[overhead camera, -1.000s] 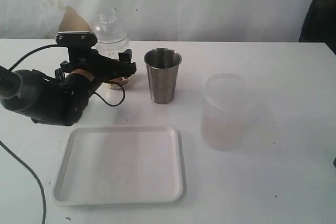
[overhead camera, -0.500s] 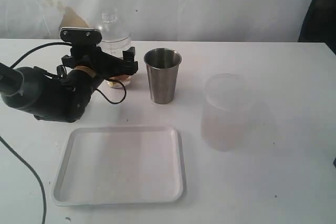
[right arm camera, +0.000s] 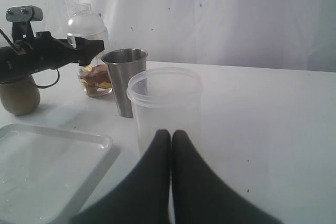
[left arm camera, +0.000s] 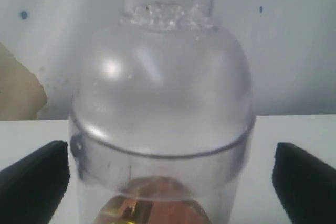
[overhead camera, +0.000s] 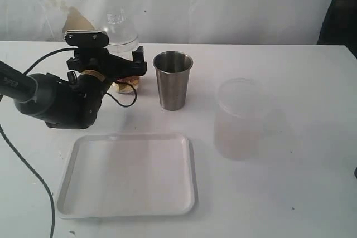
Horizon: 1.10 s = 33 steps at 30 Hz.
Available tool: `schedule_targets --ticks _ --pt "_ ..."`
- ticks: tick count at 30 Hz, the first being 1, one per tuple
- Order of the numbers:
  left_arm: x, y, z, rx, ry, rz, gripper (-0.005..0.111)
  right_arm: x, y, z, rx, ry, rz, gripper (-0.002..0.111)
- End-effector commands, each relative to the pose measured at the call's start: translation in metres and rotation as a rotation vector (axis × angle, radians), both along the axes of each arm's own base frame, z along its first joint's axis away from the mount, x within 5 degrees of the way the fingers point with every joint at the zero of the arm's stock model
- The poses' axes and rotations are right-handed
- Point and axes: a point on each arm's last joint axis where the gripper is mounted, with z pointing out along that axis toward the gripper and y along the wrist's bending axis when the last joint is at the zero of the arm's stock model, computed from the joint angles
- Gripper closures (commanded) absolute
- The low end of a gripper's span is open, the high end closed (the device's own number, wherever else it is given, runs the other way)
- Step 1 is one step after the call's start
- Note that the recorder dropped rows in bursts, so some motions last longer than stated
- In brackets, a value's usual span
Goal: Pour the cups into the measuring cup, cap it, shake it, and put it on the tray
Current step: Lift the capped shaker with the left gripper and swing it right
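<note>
Exterior cam: raised, looks down across whole worktop (overhead camera: 290,193) toward back wall (overhead camera: 251,4). Left wrist cam: level, very close, measuring cup (left arm camera: 163,124) fills frame. Right wrist cam: low, further back, facing frosted cup (right arm camera: 165,108) just ahead. All three views share the measuring cup.

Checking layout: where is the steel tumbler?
In the exterior view the steel tumbler stands mid-table, between the measuring cup and the frosted cup.

Clear domed cap (left arm camera: 163,93) is seated on the cup (left arm camera: 92,195), with its perforated neck (left arm camera: 169,3) on top. Brown-gold contents (left arm camera: 152,208) lie low inside the cup. Left gripper (left arm camera: 170,182) stands spread: black fingers (left arm camera: 34,187) flank the cup, one just beside it, the other clear.
</note>
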Motion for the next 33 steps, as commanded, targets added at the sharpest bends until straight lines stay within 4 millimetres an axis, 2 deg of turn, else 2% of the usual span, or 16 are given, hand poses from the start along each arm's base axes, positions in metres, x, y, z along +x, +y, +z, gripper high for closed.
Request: schedule_targets --ticks 1,8,14,19,26,30,31,33 --pt "0.010 -0.005 0.000 -0.018 -0.017 0.008 0.001 0.000 0.000 -0.001 0.003 -0.005 -0.007 0.108" --pt "0.025 -0.010 -0.010 -0.025 0.005 0.012 0.002 0.000 0.000 -0.001 0.003 -0.005 -0.007 0.108" --pt "0.036 -0.014 -0.001 -0.051 -0.027 0.019 0.002 0.000 0.000 -0.001 0.003 -0.005 -0.007 0.108" --pt "0.043 -0.016 0.002 -0.064 0.033 0.020 0.004 0.000 0.000 -0.001 0.003 -0.005 -0.007 0.108" --pt "0.047 -0.011 -0.002 -0.071 0.106 0.038 0.040 0.000 0.000 -0.001 0.003 -0.005 -0.007 0.108" --pt "0.047 -0.012 -0.002 -0.068 0.111 0.034 0.041 0.000 0.000 -0.001 0.003 -0.005 -0.007 0.108" --pt "0.047 -0.012 -0.002 -0.068 0.113 0.034 0.044 0.000 0.000 -0.001 0.003 -0.005 -0.007 0.108" --pt "0.047 -0.011 -0.003 -0.067 0.120 0.034 0.057 0.000 0.000 -0.001 0.003 -0.005 -0.007 0.108"
